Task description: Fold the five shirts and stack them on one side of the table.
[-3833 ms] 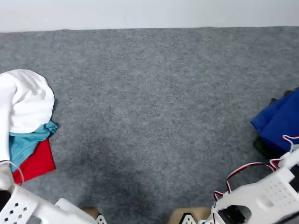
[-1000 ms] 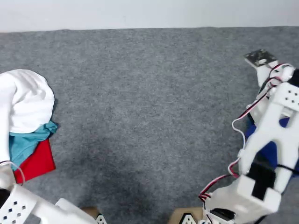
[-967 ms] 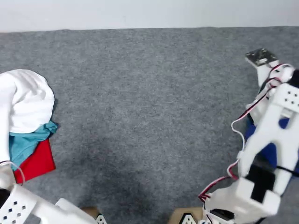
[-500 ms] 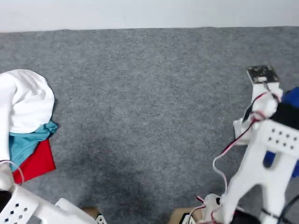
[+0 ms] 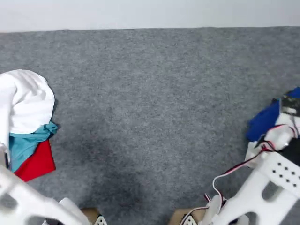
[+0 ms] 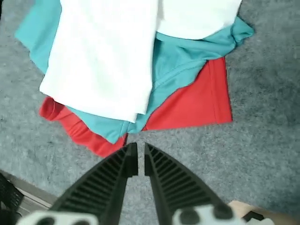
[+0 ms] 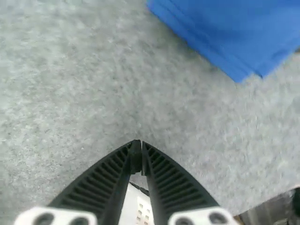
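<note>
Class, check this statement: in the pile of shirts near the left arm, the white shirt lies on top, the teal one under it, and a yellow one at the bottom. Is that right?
Not quite: the bottom shirt is red, not yellow. The left wrist view shows the white shirt on top, the teal shirt under it and the red shirt at the bottom.

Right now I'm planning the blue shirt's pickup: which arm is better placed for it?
Right: the right gripper hangs near the blue shirt; the left gripper is far away, by the red shirt.
</note>
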Controlling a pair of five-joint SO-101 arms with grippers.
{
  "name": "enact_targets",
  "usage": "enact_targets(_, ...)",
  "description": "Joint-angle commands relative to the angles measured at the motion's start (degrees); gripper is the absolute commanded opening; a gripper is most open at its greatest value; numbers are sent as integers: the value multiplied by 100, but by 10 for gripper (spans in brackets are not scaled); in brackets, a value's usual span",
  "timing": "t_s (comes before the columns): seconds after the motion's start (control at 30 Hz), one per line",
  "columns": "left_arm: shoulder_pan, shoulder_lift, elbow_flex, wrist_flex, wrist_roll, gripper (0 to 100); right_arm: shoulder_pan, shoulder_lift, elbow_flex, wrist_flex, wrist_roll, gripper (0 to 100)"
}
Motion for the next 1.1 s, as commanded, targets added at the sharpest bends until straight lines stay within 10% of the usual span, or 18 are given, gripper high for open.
enact_targets(0.0, 62, 1301, -884, -123, -53, 48, 347, -277, 149, 224, -62, 10)
enact_targets(0.43, 176, 5081, -3618, -202, -440, 241, 426, -936, 580, 198, -62, 10)
enact_targets(1.07, 712, 8624, -6659, -571, 149, 212, 418, -945, 598, 189, -62, 10)
